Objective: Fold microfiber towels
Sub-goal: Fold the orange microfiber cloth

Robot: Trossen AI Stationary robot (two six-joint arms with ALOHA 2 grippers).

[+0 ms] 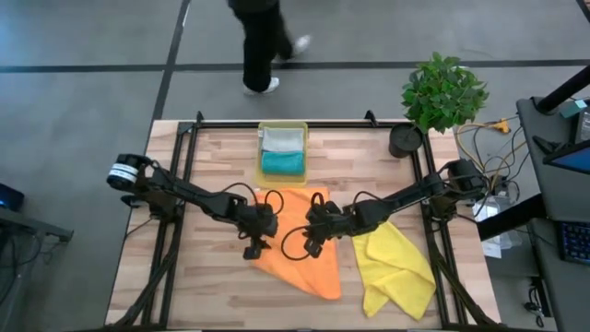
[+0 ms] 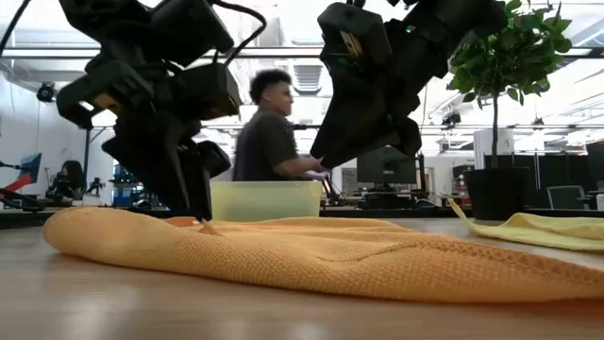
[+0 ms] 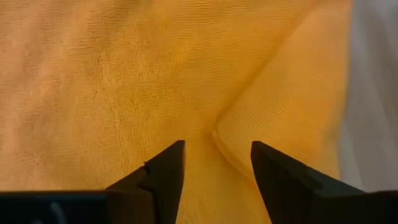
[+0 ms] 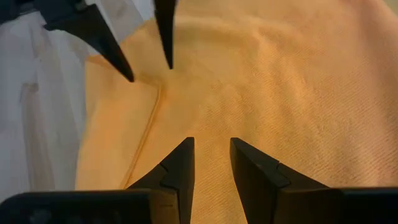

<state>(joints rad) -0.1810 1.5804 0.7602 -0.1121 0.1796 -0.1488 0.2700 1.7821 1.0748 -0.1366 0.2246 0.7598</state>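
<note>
We find the orange towel (image 1: 297, 242) lying on the wooden table (image 1: 212, 166), at its middle, with one edge folded over so that a second layer lies on top of the first. The left gripper (image 1: 255, 242) hangs over the left edge of this towel; in the left wrist view its fingers (image 3: 163, 177) stand apart with a clear gap between them, their tips just above the corner of the folded layer, and they hold nothing. The right gripper (image 1: 313, 242) hangs over the same towel, just to the right of the left gripper; in the right wrist view its fingers (image 4: 179, 171) stand a little apart, with cloth showing through the narrow gap, and we see nothing pinched between them. The yellow towel (image 1: 396, 267) lies crumpled on the table to the right of the orange towel, touching or nearly touching its right edge. At the far edge of the table stands a translucent yellow tray (image 1: 261, 148), which holds the grey towel (image 1: 282, 139) and the teal towel (image 1: 282, 163), both folded, the grey one farther back. A potted plant (image 1: 442, 92) stands at the far right corner. A person (image 2: 269, 142) shows beyond the table. We can read no label, brand or writing on any item.
</note>
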